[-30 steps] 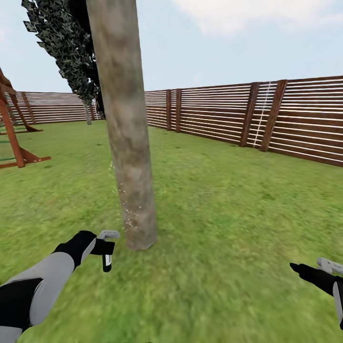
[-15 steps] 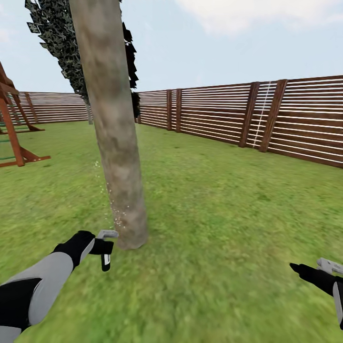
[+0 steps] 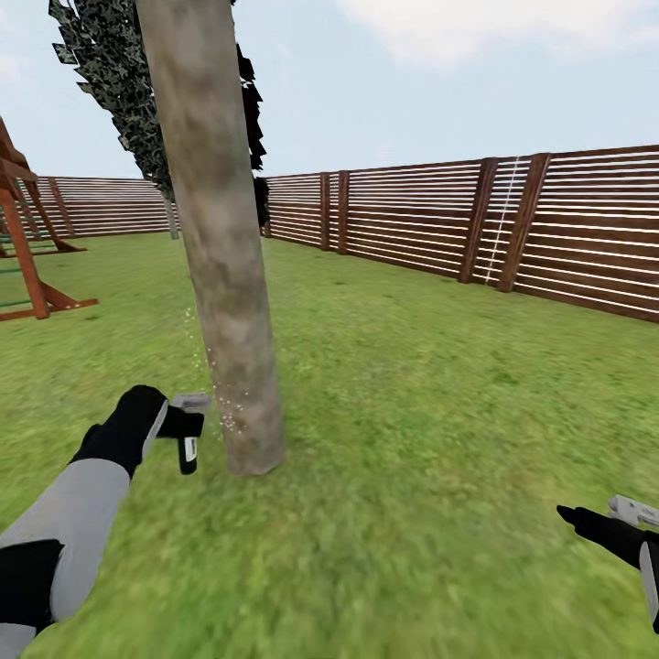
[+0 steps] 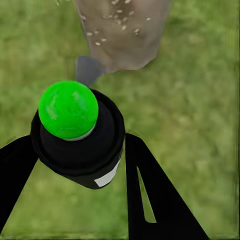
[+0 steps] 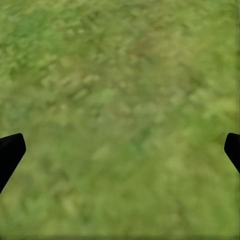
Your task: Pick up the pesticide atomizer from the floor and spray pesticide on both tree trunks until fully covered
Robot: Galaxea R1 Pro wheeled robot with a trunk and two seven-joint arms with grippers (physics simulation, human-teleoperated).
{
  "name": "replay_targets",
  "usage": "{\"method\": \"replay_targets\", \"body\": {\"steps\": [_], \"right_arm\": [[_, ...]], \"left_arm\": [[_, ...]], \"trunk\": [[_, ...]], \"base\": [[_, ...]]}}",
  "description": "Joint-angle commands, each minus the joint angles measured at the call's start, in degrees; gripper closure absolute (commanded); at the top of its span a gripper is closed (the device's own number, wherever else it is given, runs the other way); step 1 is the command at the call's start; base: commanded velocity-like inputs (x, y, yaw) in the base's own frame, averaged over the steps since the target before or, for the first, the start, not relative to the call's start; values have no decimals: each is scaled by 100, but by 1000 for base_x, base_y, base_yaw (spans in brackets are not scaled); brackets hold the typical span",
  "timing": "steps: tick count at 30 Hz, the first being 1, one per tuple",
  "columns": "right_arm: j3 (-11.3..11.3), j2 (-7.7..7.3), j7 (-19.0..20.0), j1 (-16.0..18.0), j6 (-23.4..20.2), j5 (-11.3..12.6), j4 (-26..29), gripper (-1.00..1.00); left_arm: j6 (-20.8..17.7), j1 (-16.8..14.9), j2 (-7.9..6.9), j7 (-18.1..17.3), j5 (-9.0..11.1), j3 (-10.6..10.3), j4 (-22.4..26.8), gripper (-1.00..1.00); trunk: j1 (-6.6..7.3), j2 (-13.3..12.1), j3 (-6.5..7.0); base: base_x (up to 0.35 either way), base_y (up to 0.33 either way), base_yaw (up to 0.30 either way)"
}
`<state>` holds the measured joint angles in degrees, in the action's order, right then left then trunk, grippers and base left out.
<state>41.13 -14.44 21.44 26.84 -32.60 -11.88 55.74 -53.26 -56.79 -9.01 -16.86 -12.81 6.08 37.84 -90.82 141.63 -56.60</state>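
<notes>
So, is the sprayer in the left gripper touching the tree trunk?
Apart. In the head view, grass shows between the sprayer and the tree trunk; the left gripper holds it beside the trunk.

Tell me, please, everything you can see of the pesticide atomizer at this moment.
The pesticide atomizer is a small black cylinder, plastic by its look, with a round bright green cap and a pale label strip on its side. It hangs upright in the left gripper, clamped between the dark fingers, above the grass and close beside the foot of the tree trunk, whose bark bears white specks.
</notes>
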Motion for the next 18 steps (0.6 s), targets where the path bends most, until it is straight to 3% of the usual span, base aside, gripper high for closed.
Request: {"method": "replay_targets", "body": {"steps": [1,3,6,7,8,14,18], "right_arm": [[12,2,53,6,-18,-60,7,-100],[9,2,53,6,-18,-60,7,-100],[9,2,47,6,-18,-60,7,-100],[9,2,46,6,-18,-60,7,-100],[9,2,45,6,-18,-60,7,-100],[9,2,44,6,-18,-60,7,-100],[15,2,44,6,-18,-60,7,-100]], "left_arm": [[-177,-27,5,-54,-64,18,91,100],[-331,-391,-16,-64,-64,17,213,100],[-362,-694,-14,-206,-65,16,226,100],[-371,-999,-8,-248,-60,16,214,100],[-374,-1113,-6,-262,-57,16,206,100],[-404,-1626,-5,-309,-55,16,188,100],[-413,-1793,-4,-309,-55,16,180,100]], "trunk": [[1,2,-6],[1,2,-6],[1,2,-6],[1,2,-6],[1,2,-6],[1,2,-6],[1,2,-6]], "base": [[0,0,0],[0,0,0],[0,0,0],[0,0,0],[0,0,0],[0,0,0],[0,0,0]]}}
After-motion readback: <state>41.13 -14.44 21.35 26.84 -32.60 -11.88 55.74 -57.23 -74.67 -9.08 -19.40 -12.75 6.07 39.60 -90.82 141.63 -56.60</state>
